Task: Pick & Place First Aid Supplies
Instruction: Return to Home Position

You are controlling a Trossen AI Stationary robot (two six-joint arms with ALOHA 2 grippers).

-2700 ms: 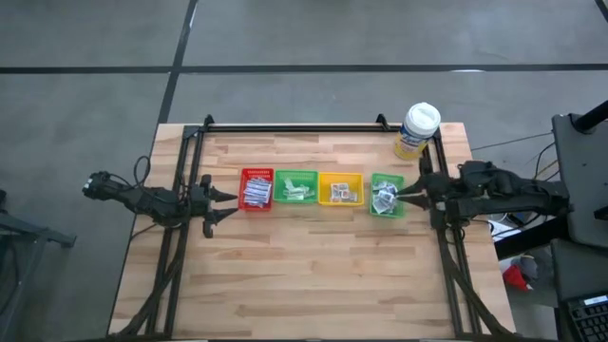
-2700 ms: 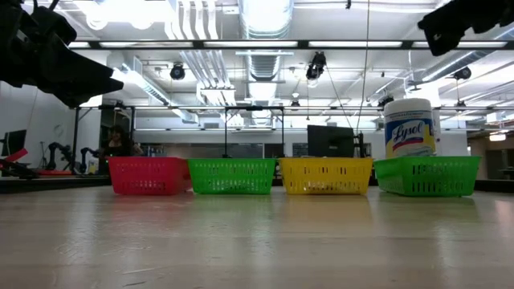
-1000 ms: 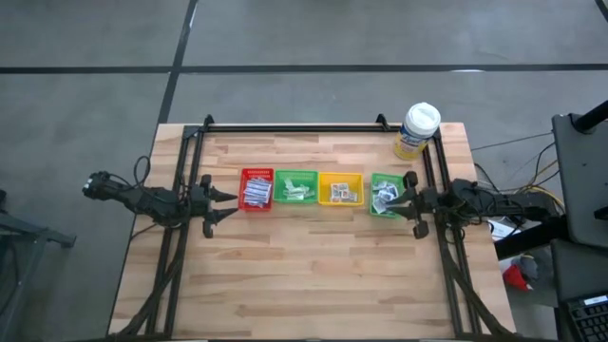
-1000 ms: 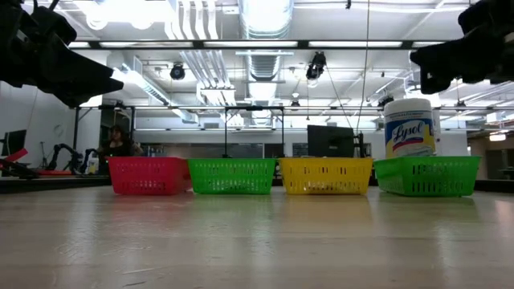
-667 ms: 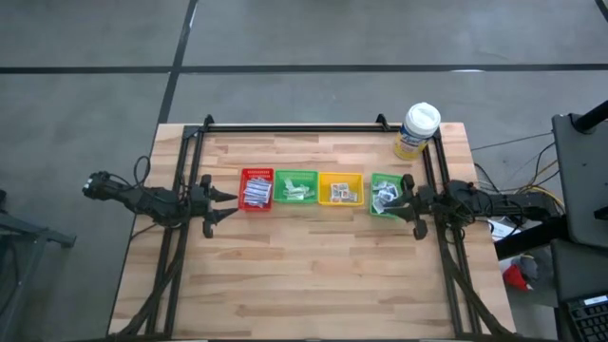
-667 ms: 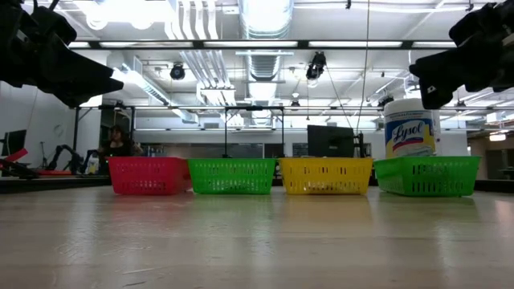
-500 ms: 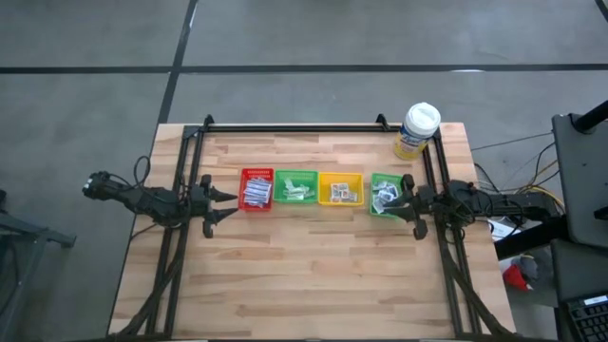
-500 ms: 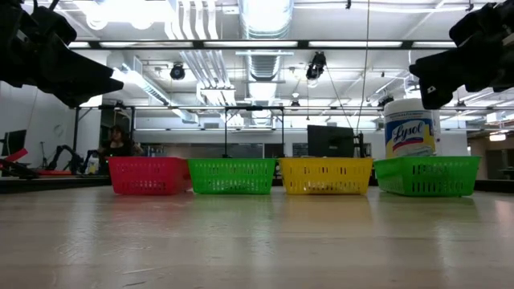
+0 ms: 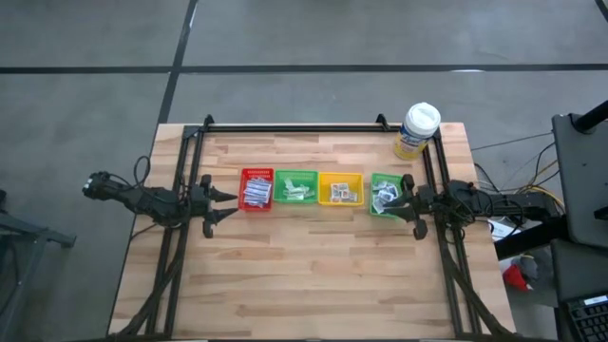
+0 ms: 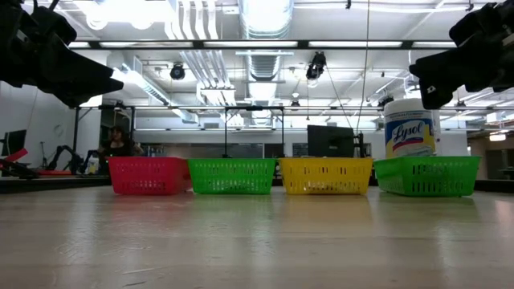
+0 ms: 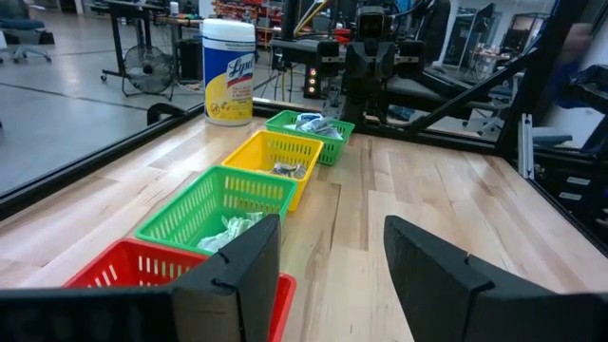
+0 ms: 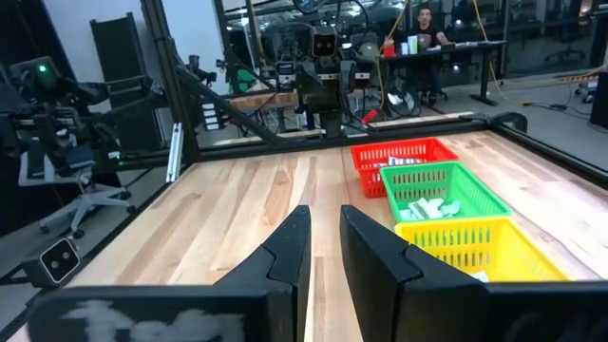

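- My left arm lies low and level at the table's left side. The left gripper (image 9: 226,203) is wide open, empty, and faces the red tray (image 9: 256,173).
- My right arm reaches in level from the right. The right gripper (image 9: 404,199) is just beside the end green tray (image 9: 387,177), fingers a thin slit apart, holding nothing.
- The packets (image 9: 385,199) lie in the trays.
- The long strips (image 9: 256,194) in the red tray run front to back.

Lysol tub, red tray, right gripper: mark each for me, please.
Lysol tub (image 9: 422,118): high view, on its white lid.
red tray (image 10: 148,175): low view, on its front wall.
right gripper (image 12: 325,215): right wrist view, midway between its fingertips.
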